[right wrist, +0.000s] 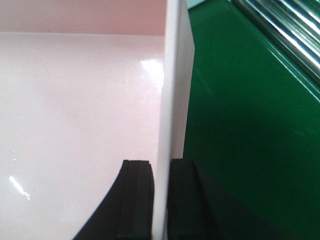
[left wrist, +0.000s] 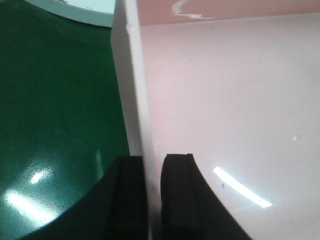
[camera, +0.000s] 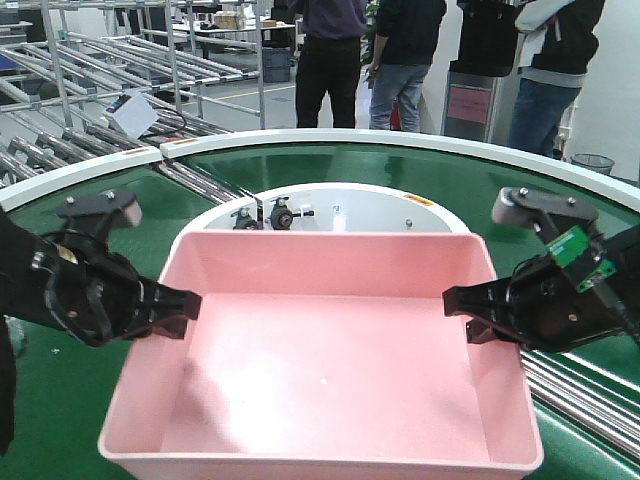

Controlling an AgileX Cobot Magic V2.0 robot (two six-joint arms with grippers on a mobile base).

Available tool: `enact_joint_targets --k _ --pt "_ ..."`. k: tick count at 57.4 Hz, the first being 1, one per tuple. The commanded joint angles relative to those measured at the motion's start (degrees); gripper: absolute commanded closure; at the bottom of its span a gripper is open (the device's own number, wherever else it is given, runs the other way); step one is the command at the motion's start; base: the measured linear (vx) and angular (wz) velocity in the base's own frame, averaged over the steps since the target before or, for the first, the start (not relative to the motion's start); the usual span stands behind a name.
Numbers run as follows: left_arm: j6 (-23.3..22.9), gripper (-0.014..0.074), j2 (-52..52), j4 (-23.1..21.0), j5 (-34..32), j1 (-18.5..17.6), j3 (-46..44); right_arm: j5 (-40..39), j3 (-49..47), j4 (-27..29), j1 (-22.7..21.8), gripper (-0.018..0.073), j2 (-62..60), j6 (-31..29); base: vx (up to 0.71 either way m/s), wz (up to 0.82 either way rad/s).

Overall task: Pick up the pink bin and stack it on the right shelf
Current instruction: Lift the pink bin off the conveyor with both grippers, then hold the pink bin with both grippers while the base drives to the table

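Observation:
The pink bin (camera: 320, 350) is a large shallow pale-pink tub over the green conveyor belt (camera: 420, 170), filling the centre of the front view. My left gripper (camera: 188, 308) is shut on its left wall, one finger inside and one outside; the left wrist view shows that wall (left wrist: 134, 100) between the black fingers (left wrist: 177, 200). My right gripper (camera: 458, 305) is shut on the right wall, seen edge-on in the right wrist view (right wrist: 172, 90) between the fingers (right wrist: 137, 200). The dark glossy right shelf is out of view.
A white curved island (camera: 340, 205) with small fittings sits behind the bin. Steel roller rails (camera: 585, 390) run at the right, more racks (camera: 90, 110) at the back left. Several people (camera: 405, 60) stand beyond the belt.

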Motion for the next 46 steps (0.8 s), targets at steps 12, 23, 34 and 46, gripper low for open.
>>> enact_joint_targets --k 12,23,34,46 --pt "0.56 0.0601 -6.60 -1.35 -2.65 -0.01 -1.73 -3.02 -1.88 0.42 -0.29 0.0568 -3.31 -0.76 0.00 0.00" --pt "0.56 0.0601 -6.60 -1.35 -0.54 -0.01 -1.73 -2.61 -1.88 0.26 -0.34 0.0568 -3.24 -0.75 0.00 0.00" --pt "0.56 0.0601 -6.60 -1.35 -0.41 -0.01 -1.73 -2.61 -1.88 0.26 -0.34 0.0568 -3.24 -0.75 0.00 0.00" --pt "0.56 0.0601 -6.60 -1.35 -0.41 -0.01 -1.73 -2.54 -1.88 0.26 -0.34 0.0568 -3.24 -0.75 0.00 0.00"
